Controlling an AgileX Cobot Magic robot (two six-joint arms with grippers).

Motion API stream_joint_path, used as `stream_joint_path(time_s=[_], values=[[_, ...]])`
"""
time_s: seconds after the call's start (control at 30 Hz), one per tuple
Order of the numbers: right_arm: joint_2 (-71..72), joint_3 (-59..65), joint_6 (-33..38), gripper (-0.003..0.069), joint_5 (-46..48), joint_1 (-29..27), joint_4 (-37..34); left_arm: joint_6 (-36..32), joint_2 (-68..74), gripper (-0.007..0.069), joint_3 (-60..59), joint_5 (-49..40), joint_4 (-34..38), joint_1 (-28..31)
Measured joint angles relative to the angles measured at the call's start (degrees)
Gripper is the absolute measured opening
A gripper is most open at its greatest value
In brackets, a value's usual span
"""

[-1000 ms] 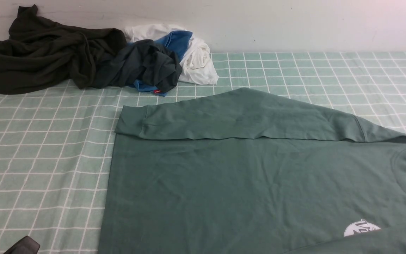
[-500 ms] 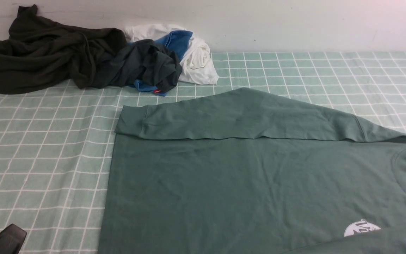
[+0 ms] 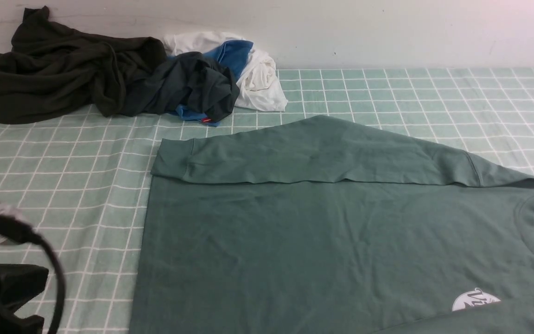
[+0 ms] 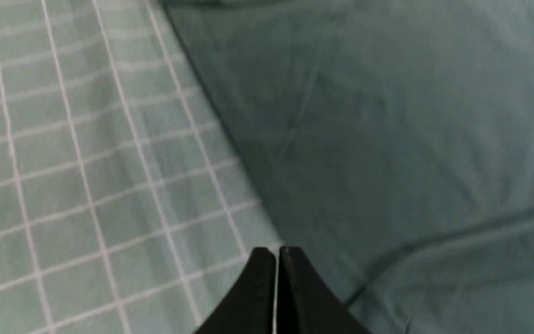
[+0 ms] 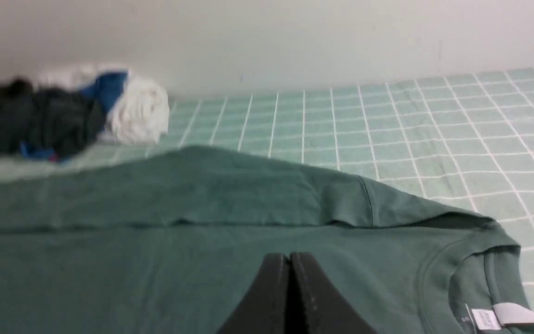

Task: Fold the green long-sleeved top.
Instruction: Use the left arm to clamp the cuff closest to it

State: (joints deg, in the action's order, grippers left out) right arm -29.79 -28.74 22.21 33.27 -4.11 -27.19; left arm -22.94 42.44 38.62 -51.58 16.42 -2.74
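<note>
Green long-sleeved top (image 3: 332, 232) lies flat, centre to right of frame, on checked sheet (image 3: 63, 195); neck and lower hem cut off by the frame edges. Left pincer (image 4: 276, 254) together at top's edge, contact unclear (front view: blurred arm (image 3: 3, 287), lower left). Right pincer (image 5: 289, 259) together over top, seen only from its wrist.

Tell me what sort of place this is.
Probably an indoor clothes-folding setup on a bed or table. A green checked cloth covers the surface, a plain white wall backs it, and crumpled garments are heaped beyond the green long-sleeved top, which is laid flat.
</note>
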Motion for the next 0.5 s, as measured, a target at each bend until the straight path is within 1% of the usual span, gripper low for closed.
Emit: stream_joint_path(time_s=[0.07,0.13,0.27,0.3,0.33,0.43,0.47,0.5], values=[[-4.46,-4.27,0.51,-0.0014,4.27,0.7,1.05,0.07,4.2,-0.0003,2.97,-3.3,-3.16,-1.8],[-12.52,-11.66,0.98,-0.0014,16.71,3.77,1.98,0.53,11.71,0.0001,7.07,-7.2,-7.53,-8.31],[-20.66,-16.69,1.14,-0.0014,32.73,11.47,3.74,0.63,20.16,0.0046,8.78,-8.67,-10.19,-20.49],[-21.57,-16.69,1.14,-0.0014,34.25,12.73,4.32,0.63,21.91,0.0062,8.78,-8.81,-10.42,-22.87],[-23.51,-16.54,0.92,-0.0014,36.57,15.78,5.98,0.63,25.53,0.0101,8.79,-8.81,-10.58,-27.1],[-24.61,-15.57,0.57,-0.0014,37.12,18.53,7.81,0.63,29.29,0.015,8.84,-8.74,-11.13,-30.35],[-24.81,-14.65,0.43,-0.0014,37.41,19.96,9.13,0.7,32.6,0.0201,8.84,-8.21,-11.72,-32.54],[-24.91,-13.99,0.3,-0.0014,37.61,20.67,9.72,0.77,34.9,0.0239,8.84,-7.53,-12.32,-33.35]])
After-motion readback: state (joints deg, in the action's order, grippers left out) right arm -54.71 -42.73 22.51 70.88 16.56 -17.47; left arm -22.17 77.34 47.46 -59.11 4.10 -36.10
